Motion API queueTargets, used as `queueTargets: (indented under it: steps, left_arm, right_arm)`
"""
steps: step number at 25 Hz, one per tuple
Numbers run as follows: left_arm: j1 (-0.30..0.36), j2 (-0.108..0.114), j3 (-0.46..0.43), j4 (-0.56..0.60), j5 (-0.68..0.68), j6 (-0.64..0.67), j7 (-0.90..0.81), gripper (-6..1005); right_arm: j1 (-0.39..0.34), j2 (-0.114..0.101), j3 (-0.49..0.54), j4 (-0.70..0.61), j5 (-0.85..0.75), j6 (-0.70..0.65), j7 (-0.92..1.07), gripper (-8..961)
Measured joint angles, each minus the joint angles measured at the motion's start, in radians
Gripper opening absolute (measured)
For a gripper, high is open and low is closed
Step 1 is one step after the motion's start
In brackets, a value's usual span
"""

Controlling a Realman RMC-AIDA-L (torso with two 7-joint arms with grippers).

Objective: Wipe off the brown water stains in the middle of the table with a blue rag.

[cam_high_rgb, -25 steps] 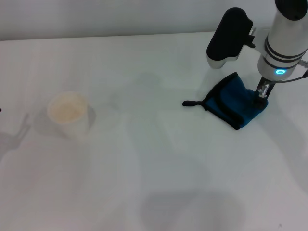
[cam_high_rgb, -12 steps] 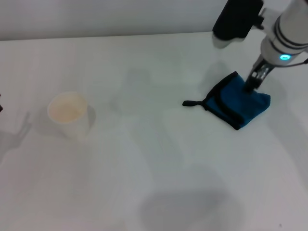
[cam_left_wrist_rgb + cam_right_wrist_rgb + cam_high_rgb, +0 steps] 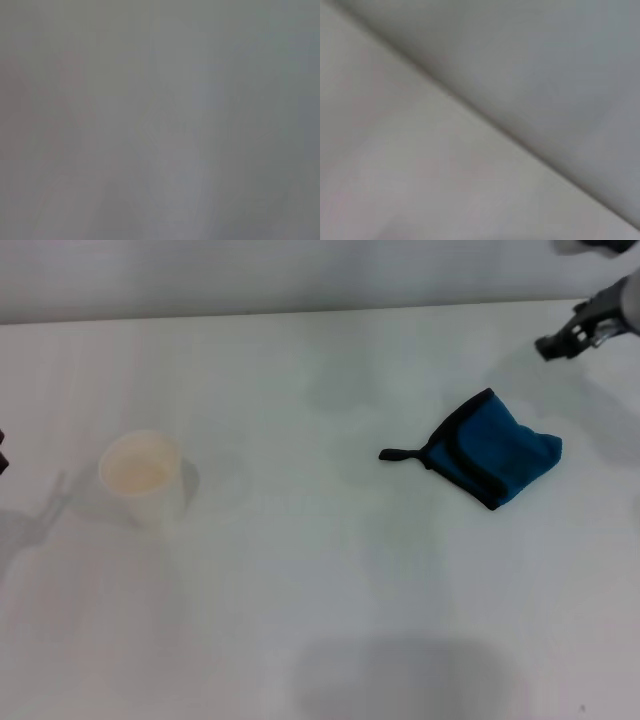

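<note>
Just one blue rag (image 3: 490,460), one cup (image 3: 140,475); right end effector (image 3: 572,335) empty, spread unclear.

Plain white worktop (image 3: 320,620), smooth, w/ blue rag (image 3: 492,448) lying crumpled on right side, black loop tab pointing twd centre, white paper cup (image 3: 142,478) upright on left side, well apart from rag, no brown stain discernible btwn them

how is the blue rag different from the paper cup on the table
The blue rag is bright blue with black edging and a loop tab; the paper cup is plain white. The rag lies crumpled and low on the robot's right side; the cup stands upright, mouth up, on the left. Both rest on the white table, untouched by either gripper.
</note>
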Motion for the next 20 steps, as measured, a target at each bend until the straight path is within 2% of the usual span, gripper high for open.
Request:
queueTargets:
  steps: [6, 10, 15, 20]
  left_arm:
    - [-0.004, 0.001, 0.003, 0.001, 0.006, 0.0, -0.001, 877]
    - [-0.004, 0.001, 0.003, 0.001, 0.007, 0.0, -0.001, 877]
    - [-0.001, 0.001, 0.002, 0.001, 0.007, -0.003, -0.001, 877]
    - [-0.003, 0.001, 0.0, 0.001, 0.006, -0.008, -0.001, 878]
  right_arm:
    - [-0.11, -0.005, 0.047, 0.007, 0.278, -0.194, -0.139, 670]
    - [-0.169, -0.005, 0.061, 0.035, 0.554, -0.287, -0.337, 668]
    - [-0.179, -0.008, 0.175, 0.167, 0.912, -0.253, -0.635, 667]
    - [-0.18, -0.007, 0.317, 0.319, 1.171, -0.164, -0.909, 666]
